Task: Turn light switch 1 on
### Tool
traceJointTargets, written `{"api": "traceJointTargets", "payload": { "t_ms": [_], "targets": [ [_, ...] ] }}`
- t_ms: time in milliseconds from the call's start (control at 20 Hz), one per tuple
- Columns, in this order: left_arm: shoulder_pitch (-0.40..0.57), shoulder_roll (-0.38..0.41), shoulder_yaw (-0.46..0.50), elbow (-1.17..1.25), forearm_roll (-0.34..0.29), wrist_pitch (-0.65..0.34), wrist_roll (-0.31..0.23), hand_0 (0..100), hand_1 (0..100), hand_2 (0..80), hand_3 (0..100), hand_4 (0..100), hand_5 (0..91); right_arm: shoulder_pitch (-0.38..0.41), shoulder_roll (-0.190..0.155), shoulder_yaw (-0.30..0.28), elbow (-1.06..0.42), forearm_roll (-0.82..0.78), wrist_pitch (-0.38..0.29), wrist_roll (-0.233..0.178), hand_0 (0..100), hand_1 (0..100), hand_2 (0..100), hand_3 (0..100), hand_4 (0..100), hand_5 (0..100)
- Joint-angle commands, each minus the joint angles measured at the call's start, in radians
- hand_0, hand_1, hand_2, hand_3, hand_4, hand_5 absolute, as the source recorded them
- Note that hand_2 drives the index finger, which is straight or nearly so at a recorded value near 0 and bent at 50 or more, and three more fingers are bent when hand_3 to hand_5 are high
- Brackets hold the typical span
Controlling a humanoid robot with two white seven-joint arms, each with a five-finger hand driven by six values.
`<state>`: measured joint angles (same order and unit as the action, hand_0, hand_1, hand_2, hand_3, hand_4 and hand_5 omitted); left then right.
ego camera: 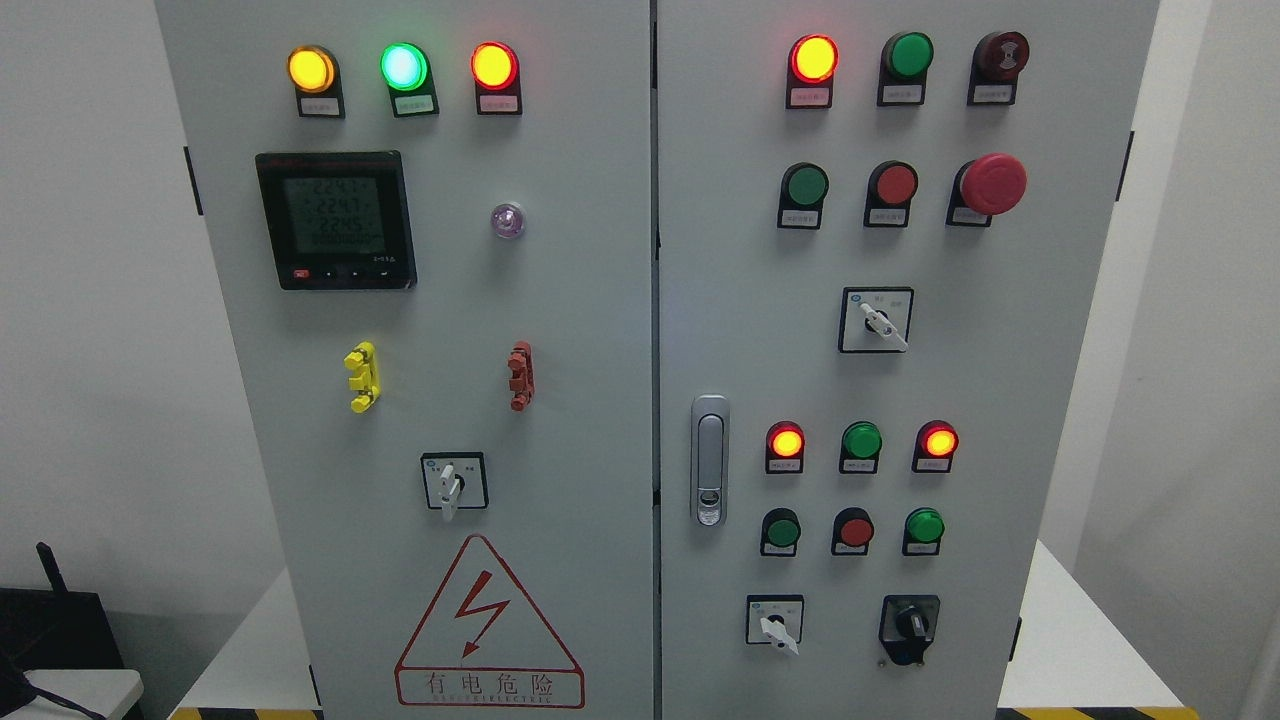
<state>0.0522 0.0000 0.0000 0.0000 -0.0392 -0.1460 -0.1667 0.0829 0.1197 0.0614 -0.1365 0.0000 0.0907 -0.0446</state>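
A pale wall stands behind a grey electrical cabinet (pixel 560 330) with two doors, which rests on a white counter (pixel 1080 640) edged with black-and-yellow tape. Neither robot hand is in view, so whether the fingers are spread or curled cannot be told, and nothing is being held in sight.

Which control counts as light switch 1 cannot be read off; the labels are too small. The likeliest candidate, as a guess, is the rotary switch (pixel 453 482) low on the left door, just above the red warning triangle (pixel 488 628). It has a white lever on a black-framed square plate, and the lever points straight down. Three similar rotary switches sit on the right door: one at mid height (pixel 876 320) and two near the bottom, a white-levered one (pixel 775 621) and a black knob (pixel 909 624).

To do the step well, a robot hand should come in square to the door, pinch the lever across its flat sides and turn it about its own centre without pushing sideways. It should keep clear of the yellow clip (pixel 361 377), the red clip (pixel 520 376) and the red mushroom button (pixel 990 184) on the right door, which looks like an emergency stop. The lamps along the top of the left door (pixel 404 66) are lit.
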Motion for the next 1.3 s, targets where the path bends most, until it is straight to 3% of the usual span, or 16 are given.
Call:
{"api": "traceJointTargets", "payload": {
  "t_ms": [0,551,1002,1103,1253],
  "targets": [
    [0.000,-0.011,0.021,-0.015,-0.001,0.003,0.003,25,0,0.0,0,0,0.0,0.000,0.000,0.000,0.000,-0.018,0.000,0.000,12,39,0,0,0,0],
    [0.001,-0.009,0.040,-0.038,-0.002,0.003,0.019,25,0,0.0,0,0,0.0,0.000,0.000,0.000,0.000,-0.018,0.000,0.000,12,39,0,0,0,0],
    [0.147,-0.002,0.240,-0.351,-0.051,0.010,0.021,25,0,0.0,0,3,0.0,0.000,0.000,0.000,0.000,-0.018,0.000,0.000,12,39,0,0,0,0],
    [0.192,-0.002,0.311,-0.447,-0.054,0.010,0.010,26,0,0.0,0,5,0.0,0.000,0.000,0.000,0.000,-0.017,0.000,0.000,12,39,0,0,0,0],
    [0.236,0.008,0.340,-0.529,-0.059,-0.013,-0.011,26,0,0.0,0,7,0.0,0.000,0.000,0.000,0.000,-0.018,0.000,0.000,12,39,0,0,0,0]
  ]
}}
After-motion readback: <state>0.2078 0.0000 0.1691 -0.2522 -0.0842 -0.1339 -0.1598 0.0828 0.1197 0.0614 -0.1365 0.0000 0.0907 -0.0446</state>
